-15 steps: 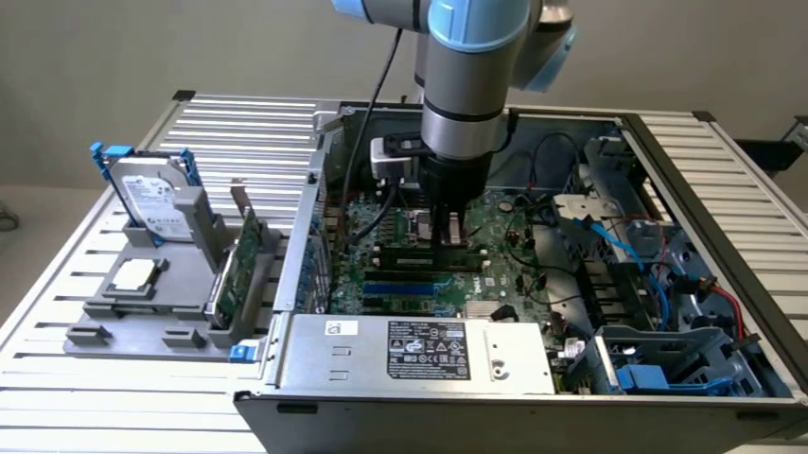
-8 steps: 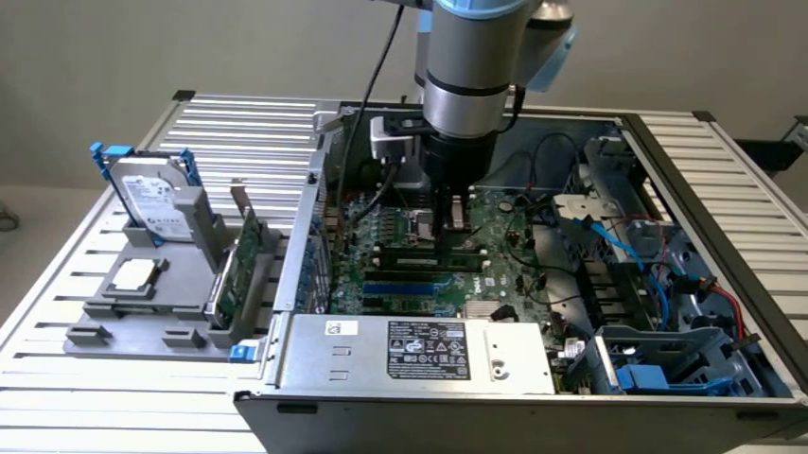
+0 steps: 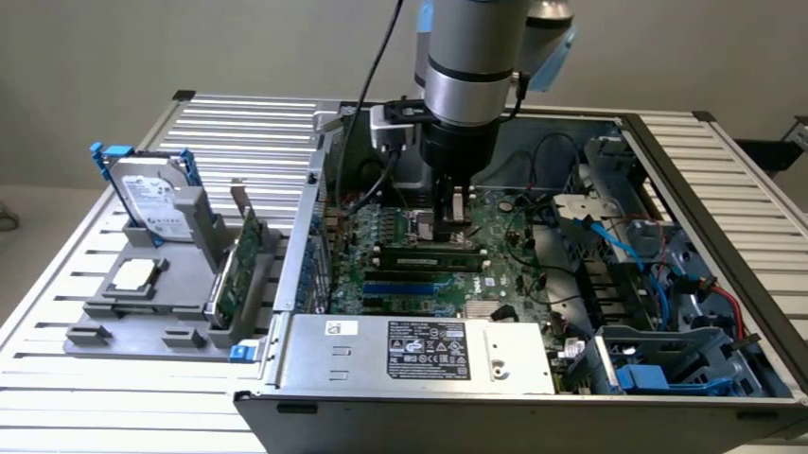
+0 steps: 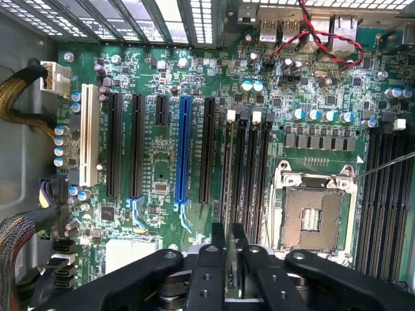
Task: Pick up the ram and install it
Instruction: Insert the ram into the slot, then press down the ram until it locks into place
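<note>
Hand [image 4: 230,232] closes over ram [image 3: 430,255] from above.

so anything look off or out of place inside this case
Nothing damaged or spilled. Only oddity: the CPU socket sits bare, no chip in it. The ram sits in its slot on the board.

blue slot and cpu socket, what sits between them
In the wrist view, one long black slot lies beside the blue slot, then a bank of black memory slots, then the CPU socket.
</note>
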`<action>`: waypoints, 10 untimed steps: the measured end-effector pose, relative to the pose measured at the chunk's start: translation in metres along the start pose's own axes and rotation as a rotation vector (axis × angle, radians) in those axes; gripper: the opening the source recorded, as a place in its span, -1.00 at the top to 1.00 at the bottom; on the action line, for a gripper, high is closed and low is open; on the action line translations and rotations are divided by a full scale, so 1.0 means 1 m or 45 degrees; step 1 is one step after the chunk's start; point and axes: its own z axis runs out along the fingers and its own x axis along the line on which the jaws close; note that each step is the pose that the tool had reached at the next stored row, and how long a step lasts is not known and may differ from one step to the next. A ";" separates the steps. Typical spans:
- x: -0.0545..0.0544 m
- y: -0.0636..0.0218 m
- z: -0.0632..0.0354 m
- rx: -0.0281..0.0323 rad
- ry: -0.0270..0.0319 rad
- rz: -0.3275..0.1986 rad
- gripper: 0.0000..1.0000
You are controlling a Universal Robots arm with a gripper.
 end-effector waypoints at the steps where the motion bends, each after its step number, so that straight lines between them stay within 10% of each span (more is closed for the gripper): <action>1: 0.000 0.0000 0.0000 -0.0001 0.0000 0.000 0.74; 10: 0.000 0.0000 0.0000 -0.0005 0.0001 0.000 0.79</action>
